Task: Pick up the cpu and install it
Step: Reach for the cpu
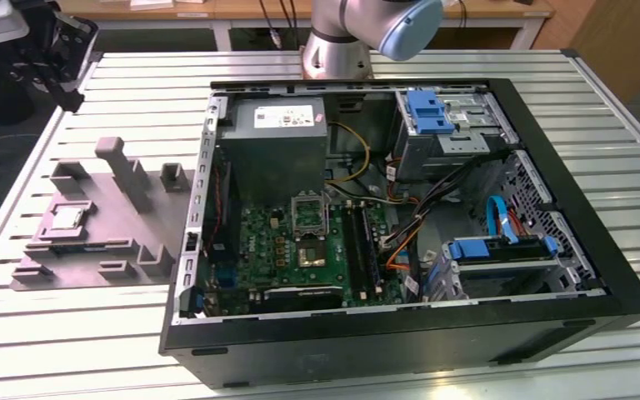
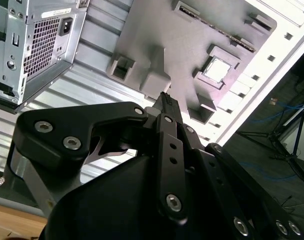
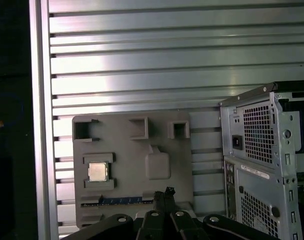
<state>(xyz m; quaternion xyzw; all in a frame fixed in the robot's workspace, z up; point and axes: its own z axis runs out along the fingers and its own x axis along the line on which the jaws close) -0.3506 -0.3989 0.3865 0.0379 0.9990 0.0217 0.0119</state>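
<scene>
— well, where's the cpu [image 3: 98, 171] right now?
— lying flat in a square pocket of the grey fixture [image 3: 142, 165]. that sits on the slatted tabletop [image 3: 142, 75], just beside the open computer case [image 1: 409, 208], on the exterior view's left.
— and the hand [image 3: 167, 192]?
— hanging over the fixture, clear of the chip, closed up with nothing in its grip.
— any writing?
— a white label [image 1: 281, 117] on the power supply [image 1: 276, 158], but i can't make out the print.
</scene>
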